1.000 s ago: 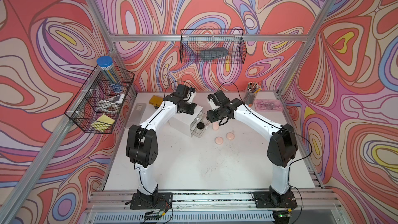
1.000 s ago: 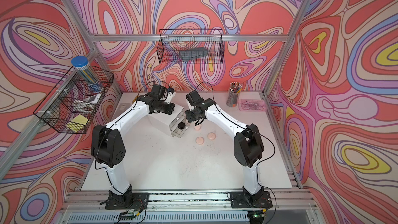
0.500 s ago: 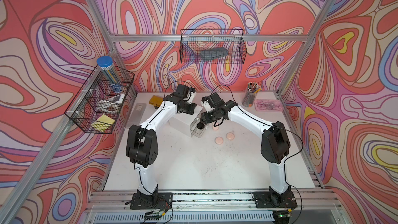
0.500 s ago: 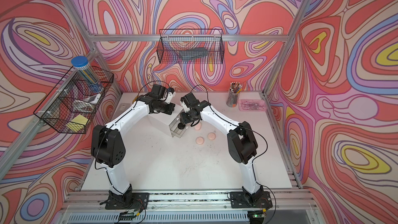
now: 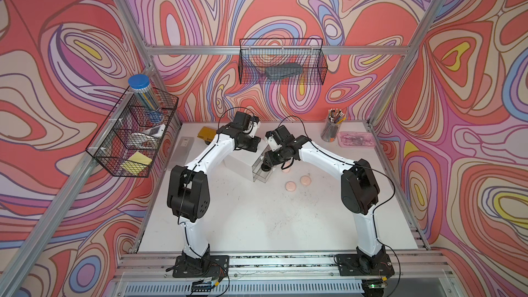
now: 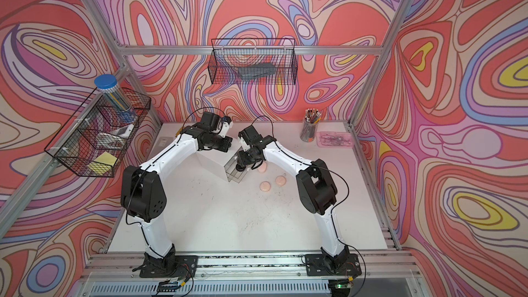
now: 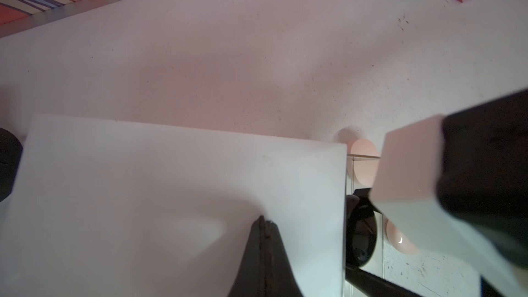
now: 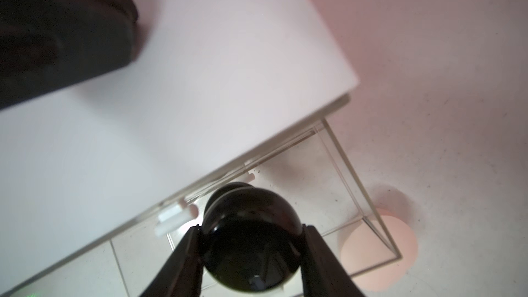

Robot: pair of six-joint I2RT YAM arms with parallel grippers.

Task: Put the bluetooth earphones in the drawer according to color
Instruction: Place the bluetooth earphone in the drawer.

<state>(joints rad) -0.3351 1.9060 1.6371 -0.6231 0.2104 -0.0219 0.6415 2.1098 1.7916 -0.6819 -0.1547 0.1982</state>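
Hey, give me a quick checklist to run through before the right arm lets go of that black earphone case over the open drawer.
1. Grip: ok. The right pincer is closed on the black earphone case.
2. Position: ok. The case hangs over the open clear drawer, inside its walls.
3. Cabinet steadied: ok. The left pincer is shut, tips on the white cabinet top.
4. Height above the drawer floor: cannot tell.
5. Drop path: not clear. Another black case lies in the drawer under the held one. Three pink cases lie on the table outside the drawer.
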